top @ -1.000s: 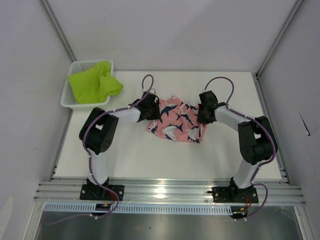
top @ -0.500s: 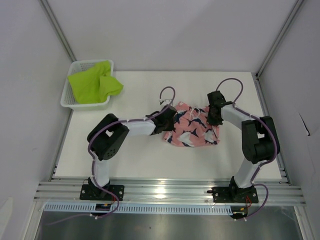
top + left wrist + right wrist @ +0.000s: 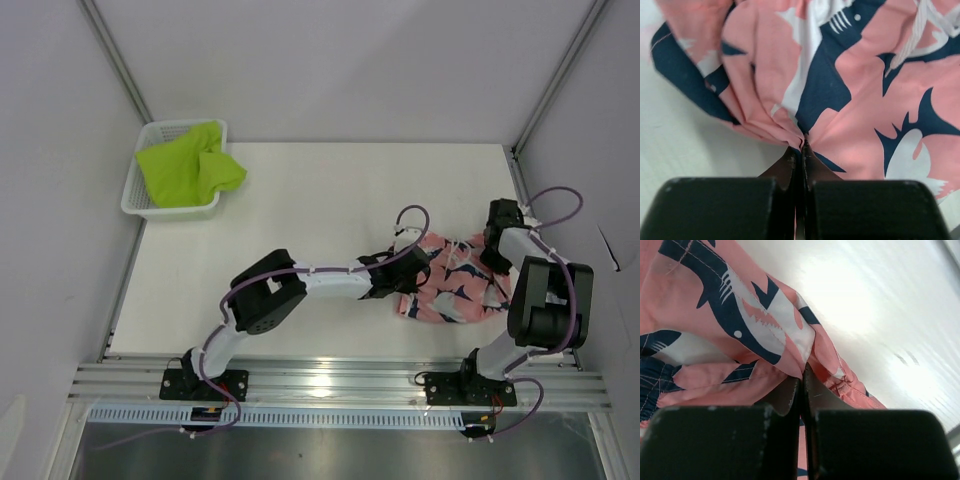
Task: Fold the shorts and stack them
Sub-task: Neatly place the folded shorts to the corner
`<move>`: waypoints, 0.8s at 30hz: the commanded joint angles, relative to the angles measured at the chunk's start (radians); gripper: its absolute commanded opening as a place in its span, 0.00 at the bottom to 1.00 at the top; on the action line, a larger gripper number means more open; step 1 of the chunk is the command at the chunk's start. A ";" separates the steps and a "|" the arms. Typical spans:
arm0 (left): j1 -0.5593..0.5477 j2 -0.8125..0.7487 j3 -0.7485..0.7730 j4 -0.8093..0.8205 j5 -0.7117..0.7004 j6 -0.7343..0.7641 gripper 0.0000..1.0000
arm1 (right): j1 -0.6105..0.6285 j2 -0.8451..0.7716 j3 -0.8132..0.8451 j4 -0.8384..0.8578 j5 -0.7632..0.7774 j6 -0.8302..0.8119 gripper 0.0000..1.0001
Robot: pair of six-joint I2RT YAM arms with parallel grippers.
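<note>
- Coral-pink shorts (image 3: 455, 292) with a navy and white print are bunched on the white table (image 3: 300, 190), close to its right edge and nearer its front edge than its back. A white drawstring (image 3: 920, 27) is seen on them from the left wrist.
- The left gripper (image 3: 410, 280) is clamped on a gathered fold at the left side of this pair. In the left wrist view the cloth is pinched between fingers that meet.
- The right gripper (image 3: 493, 262) is likewise closed on the far right part of the same pair, with pink cloth caught between its fingertips.
- The lime-green shorts (image 3: 185, 165) are crumpled in a white mesh basket (image 3: 133, 200) at the table's far left corner, well apart from both grippers.
- The tabletop is matt white and glares brightly in the right wrist view. Its front edge is bordered by aluminium rails (image 3: 330, 385), to which both arm bases are bolted. Pale grey walls with aluminium posts enclose the other sides.
- Against one second earlier, the pink pair has been carried from the middle of the table to the right edge. The left arm is now stretched across the table and the right arm is folded back. The left jaws, then partly apart, are now closed. The green pair and basket are unmoved.
</note>
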 commanded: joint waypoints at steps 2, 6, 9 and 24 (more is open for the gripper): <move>-0.048 0.038 0.106 0.004 -0.035 -0.005 0.00 | -0.097 -0.091 -0.074 0.065 0.040 0.067 0.00; -0.058 0.070 0.134 0.027 -0.011 -0.015 0.00 | -0.162 -0.103 -0.091 0.120 0.007 0.044 0.00; -0.063 0.100 0.151 0.069 0.031 -0.043 0.00 | -0.177 -0.075 -0.056 0.131 0.001 0.024 0.00; -0.063 0.041 0.099 0.070 -0.023 -0.031 0.80 | -0.249 -0.029 0.087 0.048 -0.016 0.050 0.64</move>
